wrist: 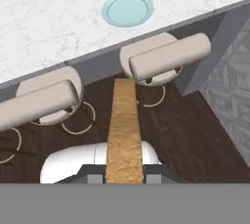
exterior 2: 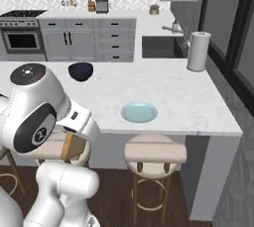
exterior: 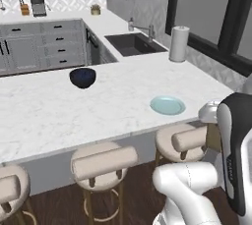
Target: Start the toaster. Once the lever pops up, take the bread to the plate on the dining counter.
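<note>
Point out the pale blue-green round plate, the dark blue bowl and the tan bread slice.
Pale blue-green round plate (exterior: 168, 105): left base view, its flat centre.
Dark blue bowl (exterior 2: 81, 71): right base view, its outer wall.
Tan bread slice (wrist: 124, 130): hand view, mid-face.

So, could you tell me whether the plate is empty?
Empty: the plate is bare; the bread sits in the shut jaws.
</note>
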You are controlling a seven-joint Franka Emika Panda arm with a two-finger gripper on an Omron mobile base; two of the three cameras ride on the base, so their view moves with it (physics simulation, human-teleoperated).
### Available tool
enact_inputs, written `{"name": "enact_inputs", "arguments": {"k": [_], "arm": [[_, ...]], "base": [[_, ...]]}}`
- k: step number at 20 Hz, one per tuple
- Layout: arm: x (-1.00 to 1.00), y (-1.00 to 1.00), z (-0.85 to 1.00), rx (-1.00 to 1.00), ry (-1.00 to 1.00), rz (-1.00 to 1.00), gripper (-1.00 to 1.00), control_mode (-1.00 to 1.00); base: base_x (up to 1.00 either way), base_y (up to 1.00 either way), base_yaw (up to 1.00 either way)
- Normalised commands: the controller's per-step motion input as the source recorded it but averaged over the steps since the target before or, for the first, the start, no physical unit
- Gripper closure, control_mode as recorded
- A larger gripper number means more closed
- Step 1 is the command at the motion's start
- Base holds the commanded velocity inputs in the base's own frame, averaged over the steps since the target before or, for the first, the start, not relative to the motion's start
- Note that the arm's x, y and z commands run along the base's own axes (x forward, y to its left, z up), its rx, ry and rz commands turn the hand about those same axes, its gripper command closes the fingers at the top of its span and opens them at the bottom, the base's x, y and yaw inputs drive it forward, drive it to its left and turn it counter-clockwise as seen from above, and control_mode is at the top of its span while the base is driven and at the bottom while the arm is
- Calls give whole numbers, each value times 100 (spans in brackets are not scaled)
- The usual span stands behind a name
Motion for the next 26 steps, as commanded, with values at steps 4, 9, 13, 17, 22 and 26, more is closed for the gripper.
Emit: {"name": "enact_inputs", "arguments": {"k": [4,9,13,17,22,26], "arm": [[0,0,0,0,0,0,100,100],[0,0,0,0,0,0,100,100],[30,-3,0,2,0,8,100,-100],[56,-18,-16,8,-2,23,100,-100],[93,-2,-55,14,0,26,100,-100],[100,0,-66,15,0,17,100,-100]], "base": [[70,-71,32],[90,-27,18],[42,0,7],[0,0,0],[0,0,0],[0,0,0]]}}
